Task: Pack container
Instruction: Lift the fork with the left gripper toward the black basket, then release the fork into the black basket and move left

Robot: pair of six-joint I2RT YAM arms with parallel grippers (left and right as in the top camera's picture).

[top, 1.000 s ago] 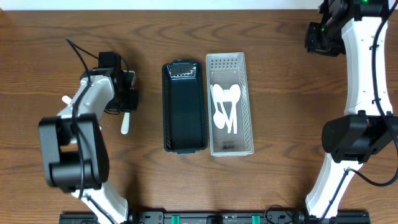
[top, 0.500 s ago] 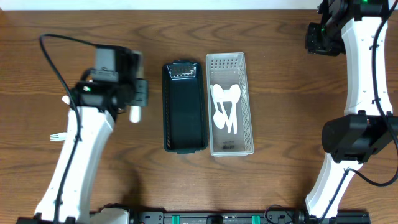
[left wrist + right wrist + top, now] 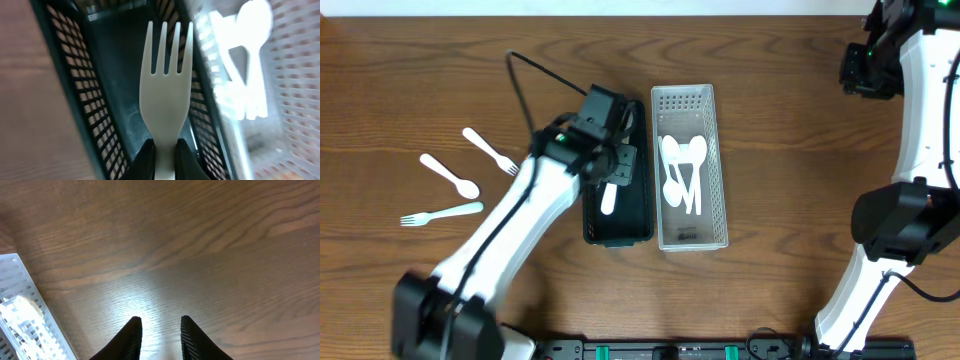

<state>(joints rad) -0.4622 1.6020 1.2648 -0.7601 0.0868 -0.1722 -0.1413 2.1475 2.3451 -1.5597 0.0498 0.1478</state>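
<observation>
One white plastic fork [image 3: 165, 95] is pinched by its handle between the closed fingers of the left gripper [image 3: 164, 150]. It hangs directly over the long black mesh-walled plastic tray [image 3: 592, 160], with its long axis running along the tray's length and its tines towards the far edge. I judge that setting it down calls for a straight drop, with no turn. Just beside the black tray, on the right-edge side and parallel to it, sits the clear perforated plastic bin [image 3: 715, 150] holding several glossy white plastic spoons [image 3: 680, 170]. Towards the left edge, three loose white utensils lie flat on the wood-grain worktop [image 3: 800, 200]: a fork [image 3: 490, 151], a spoon [image 3: 448, 174] and another fork [image 3: 442, 213]. The left arm is nearer to them. By the far right corner, the right gripper [image 3: 159, 330] hovers with its ribbed fingers parted, holding nothing.
</observation>
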